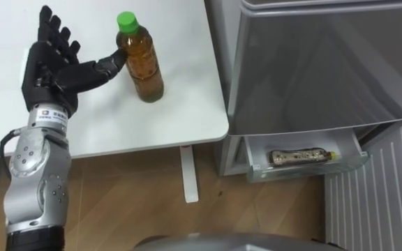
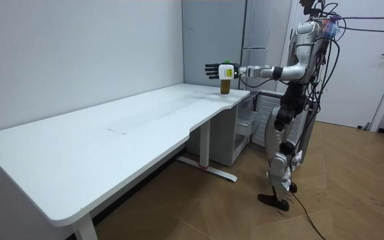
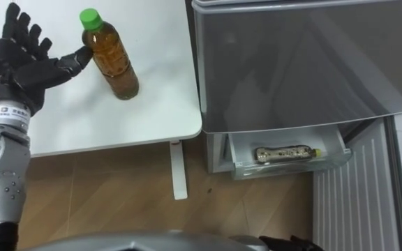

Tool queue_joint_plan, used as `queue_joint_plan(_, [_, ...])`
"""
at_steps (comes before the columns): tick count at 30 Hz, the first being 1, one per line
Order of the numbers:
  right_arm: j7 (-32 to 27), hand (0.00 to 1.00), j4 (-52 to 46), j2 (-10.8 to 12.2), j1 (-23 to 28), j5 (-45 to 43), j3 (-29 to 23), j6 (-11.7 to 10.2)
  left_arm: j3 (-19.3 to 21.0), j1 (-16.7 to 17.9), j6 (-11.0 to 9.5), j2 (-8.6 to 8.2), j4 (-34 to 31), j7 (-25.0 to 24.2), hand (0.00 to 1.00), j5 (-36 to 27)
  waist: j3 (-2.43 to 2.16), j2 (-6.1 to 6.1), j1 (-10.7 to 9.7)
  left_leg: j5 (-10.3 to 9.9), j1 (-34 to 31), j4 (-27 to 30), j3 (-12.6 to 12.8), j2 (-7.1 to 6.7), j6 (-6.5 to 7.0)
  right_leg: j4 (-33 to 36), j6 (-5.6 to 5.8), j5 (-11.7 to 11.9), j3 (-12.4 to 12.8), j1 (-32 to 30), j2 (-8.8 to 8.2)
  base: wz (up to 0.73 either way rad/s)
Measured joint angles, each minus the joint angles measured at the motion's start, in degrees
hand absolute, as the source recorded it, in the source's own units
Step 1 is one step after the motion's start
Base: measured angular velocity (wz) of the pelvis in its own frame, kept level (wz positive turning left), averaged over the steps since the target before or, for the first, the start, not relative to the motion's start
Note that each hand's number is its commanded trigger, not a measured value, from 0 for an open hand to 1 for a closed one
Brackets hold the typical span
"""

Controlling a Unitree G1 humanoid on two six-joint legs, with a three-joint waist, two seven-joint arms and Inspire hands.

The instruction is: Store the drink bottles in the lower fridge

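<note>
Wide open, my left hand (image 1: pixel 51 70) is up over the white table (image 1: pixel 152 118), its black fingers (image 1: pixel 47 24) straight and spread like a fan. It holds nothing. Only the tip of my thumb (image 1: pixel 110 63) touches the drink bottle (image 1: pixel 142 66), up high where it gets narrow. The hand looks hard and a bit shiny, made of small black blocks, and the arm behind it is smooth silver. The drink bottle stands up straight on the table, close to the corner by the fridge (image 1: pixel 319 63). It is clear plastic, round and smooth, full of brown drink, with a bright green cap (image 1: pixel 126 21). The table is flat and plain, with a rounded corner and a thin white leg (image 1: pixel 189 174) under it. The fridge is a big grey box with a smooth front that shines a little. Down low on it a clear plastic bin (image 1: pixel 257 169) sticks out, open at the top. A second bottle (image 1: pixel 299 157) lies on its side in that bin, with brown drink inside and a small yellow-green lid (image 1: pixel 331 155) on its right end. Beside the bin is a white panel (image 1: pixel 375 195) with many thin lines down it. The floor (image 1: pixel 131 202) is brown wood. Seen from across the room, I stand at the end of the long table, right by the fridge, my left arm held out flat over the corner
</note>
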Motion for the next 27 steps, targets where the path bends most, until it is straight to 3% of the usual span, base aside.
queue_joint_plan(12, [-0.1, 0.00, -0.1, -0.1, -0.8, -1.0, 0.5, 0.0, -1.2, -0.4, 0.7, 0.01, 0.0, -2.7, 0.00, 0.8, -0.02, 0.12, -0.5, 0.0, -0.8, 0.3, 0.4, 0.05, -0.03, 0.1, -0.05, 0.0, -0.1, -0.8, 0.02, 0.00])
queue_joint_plan(16, [-0.1, 0.00, -0.6, -0.2, -0.7, -1.0, 0.5, 0.0, -1.5, -1.7, 1.3, 0.01, 0.0, -2.6, 0.00, 4.0, 0.03, 0.69, -1.1, 0.0, -0.9, 0.5, 0.5, 0.09, -0.01, 0.1, -0.17, 0.1, -0.1, -0.9, 0.02, -0.01])
queue_joint_plan(22, [-0.7, 0.00, -1.6, -0.4, -0.6, -0.8, 0.5, -0.1, -2.2, -1.8, 1.3, 0.01, 0.0, -2.6, 0.00, 4.1, 0.02, 1.67, -1.9, 0.0, -0.8, 0.6, 0.6, 0.22, -0.03, 0.1, -0.28, 0.2, 0.1, -0.9, 0.10, -0.01])
queue_joint_plan(27, [-0.7, 0.00, -1.6, -0.3, -0.7, -0.7, 0.5, -0.2, -2.2, -1.8, 1.3, 0.01, 0.0, -2.6, 0.00, 4.0, 0.04, 1.69, -2.5, 0.0, -0.7, 0.5, 0.7, 0.24, -0.03, 0.1, -0.28, 0.2, 0.3, -0.9, 0.14, -0.01])
